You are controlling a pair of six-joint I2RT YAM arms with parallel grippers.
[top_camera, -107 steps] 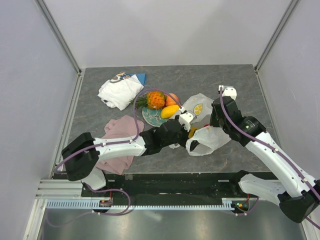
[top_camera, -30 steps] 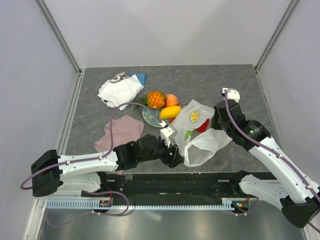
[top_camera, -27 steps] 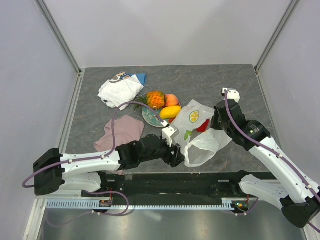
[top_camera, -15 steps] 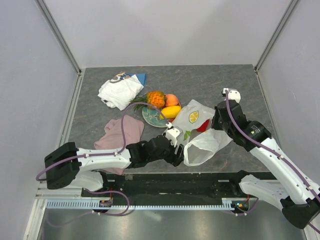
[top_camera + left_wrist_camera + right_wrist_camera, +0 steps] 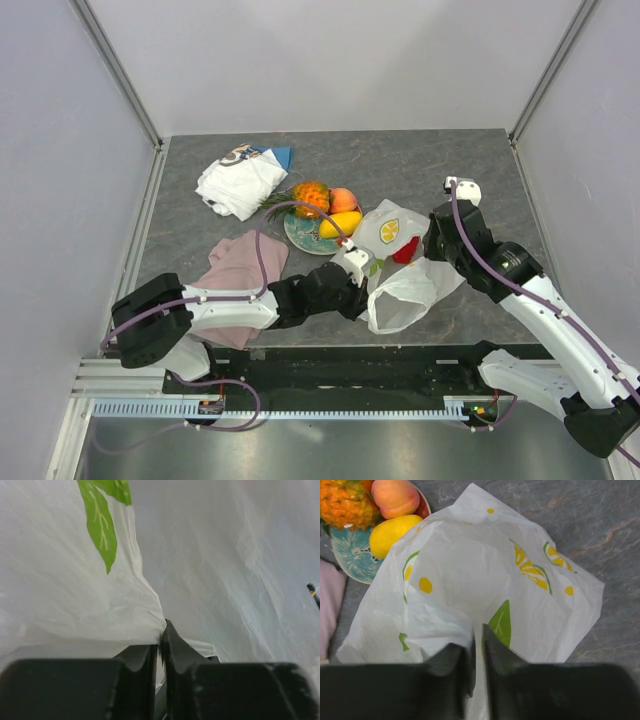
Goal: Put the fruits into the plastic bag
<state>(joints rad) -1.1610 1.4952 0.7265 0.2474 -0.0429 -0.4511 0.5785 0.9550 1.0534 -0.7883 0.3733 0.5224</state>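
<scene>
Pinching plastic bag (image 5: 470,580), left fingers (image 5: 177,650); right fingers (image 5: 492,647) opening; red fruit (image 5: 405,251), seemingly bagged, only from above

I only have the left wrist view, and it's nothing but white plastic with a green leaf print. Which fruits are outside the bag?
Observer: The pineapple, the peach and a mango lie on the plate, left of the plastic bag and farther back.
Operator: Where is the right gripper?
Observer: The right gripper is at the bag's right side, slightly open at its film.
Operator: Is anything in the bag?
Observer: A red piece shows near the bag's middle. I cannot tell whether it is seen through the film or through the opening.
</scene>
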